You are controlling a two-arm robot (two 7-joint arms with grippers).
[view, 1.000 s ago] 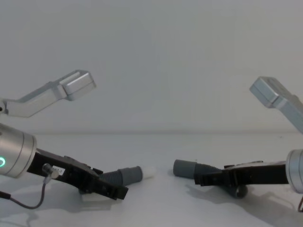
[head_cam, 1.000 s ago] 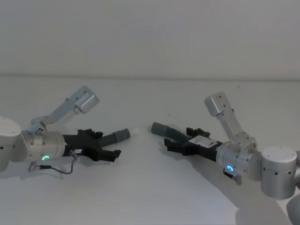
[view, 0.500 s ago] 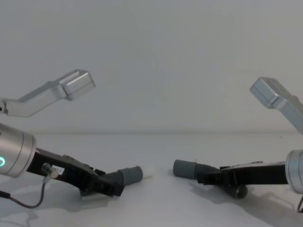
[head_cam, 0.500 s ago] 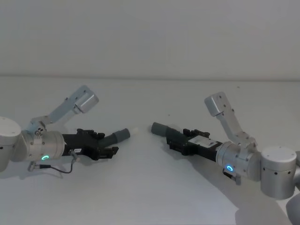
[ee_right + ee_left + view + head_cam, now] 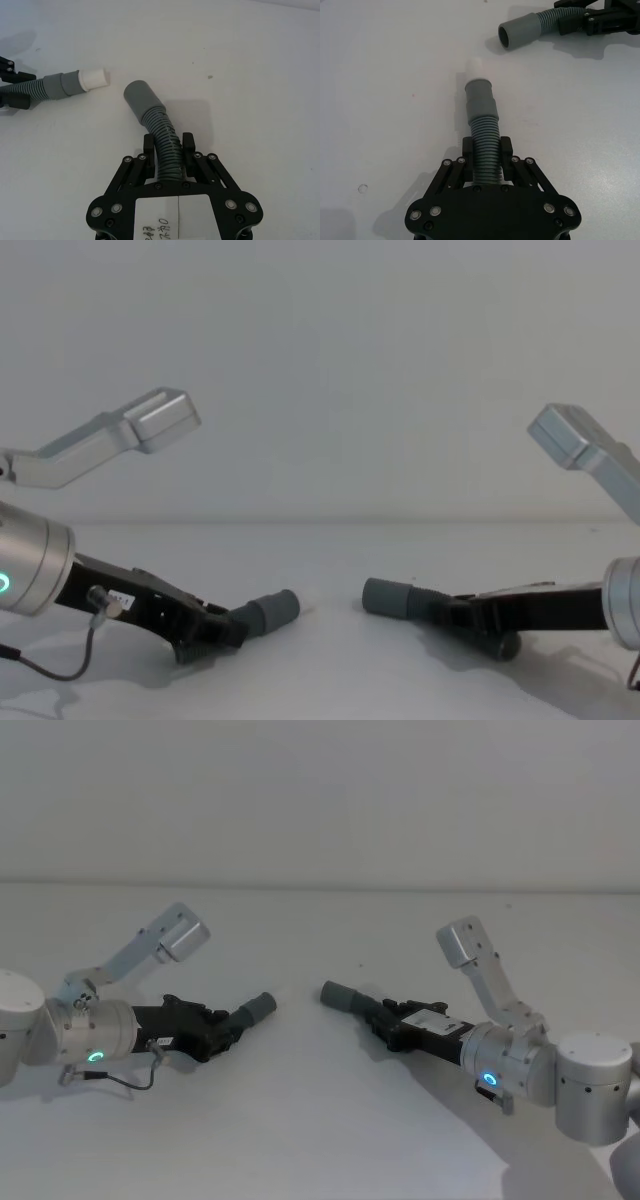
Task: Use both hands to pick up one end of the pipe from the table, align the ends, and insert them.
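Grey ribbed hose in each end effector. The left end effector [image 5: 486, 152] pinches the straight piece [image 5: 483, 125] on its ribs, white plug tip [image 5: 474, 66] pointing toward centre. The right end effector [image 5: 168, 145] pinches the curved piece [image 5: 164, 131] likewise, open cuff [image 5: 139, 97] leading. Both sit low at the tabletop [image 5: 300, 1120]. Tip and cuff face each other, apart, with bare surface between. Their axes are not in line: each piece angles away from me in a shallow V. I judge both need swinging onto one line.
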